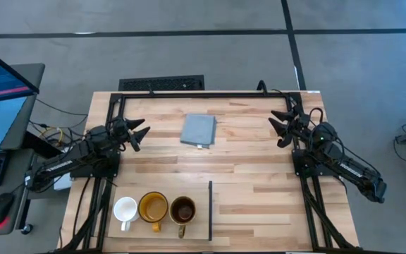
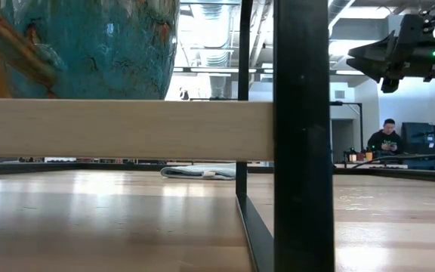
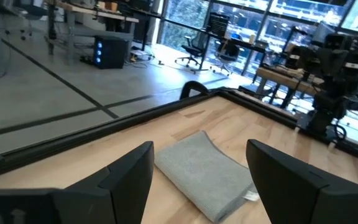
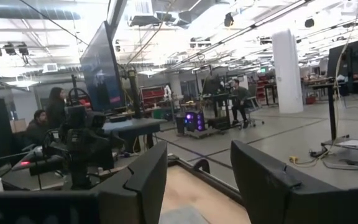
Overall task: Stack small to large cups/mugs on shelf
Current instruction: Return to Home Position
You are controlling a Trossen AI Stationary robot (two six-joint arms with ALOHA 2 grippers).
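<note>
Three mugs (image 1: 153, 207) on shelf (image 1: 201, 227), left claw (image 1: 142, 134), right claw (image 1: 278, 130) well away

**High view:** camera overhead, well above; looked straight down on the whole table (image 1: 259, 176), the left arm (image 1: 76, 159) and the right arm (image 1: 337, 162).

**Low view:** camera at table-top height, hard against the shelf (image 2: 119, 128), whose pale board and black post filled much of the frame; faced level across the table into the room.

**Left wrist view:** faced forward and downward onto the grey pad (image 3: 207, 165) and a table corner; near.

**Right wrist view:** faced almost level, across the table toward the left arm and the room.

**Shared:** grey pad in high, low and left wrist views; right arm in high and low.
</note>
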